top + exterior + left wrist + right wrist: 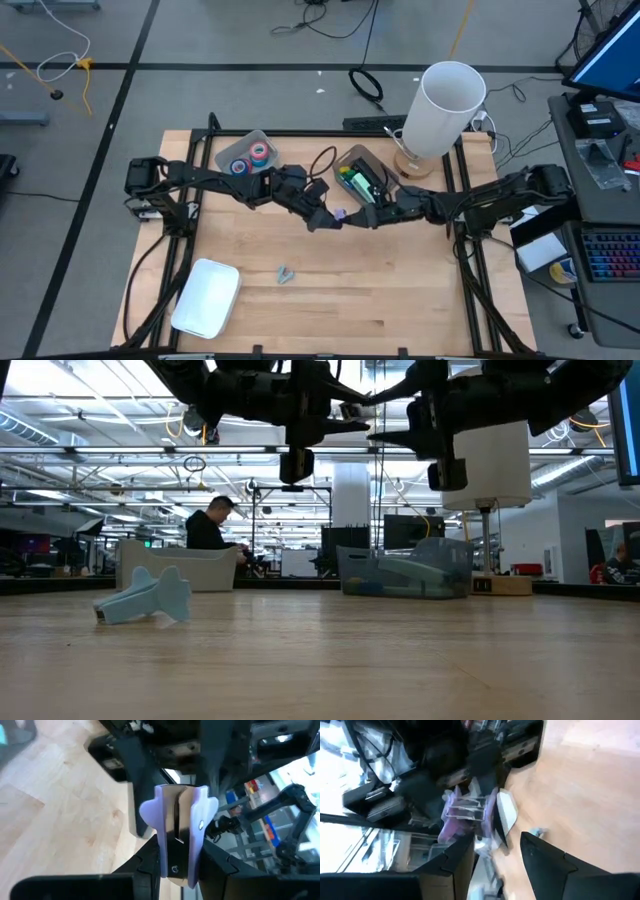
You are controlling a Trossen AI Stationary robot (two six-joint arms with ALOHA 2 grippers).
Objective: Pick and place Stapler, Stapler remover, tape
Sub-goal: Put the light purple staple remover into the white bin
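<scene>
Two dark, jointed arms (230,183) with black cabling; each ends in matte black, blocky two-finger grippers (170,870).

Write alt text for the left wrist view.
The left claw grips a lilac staple remover upright between its dark fingers, close to the right arm's dark claw just beyond it. Pale wooden table lies below.

Hidden and blurred bits

We cannot read the bin (362,178) contents beside the white cylinder (445,110); arm tops are cropped in the low view.
</scene>
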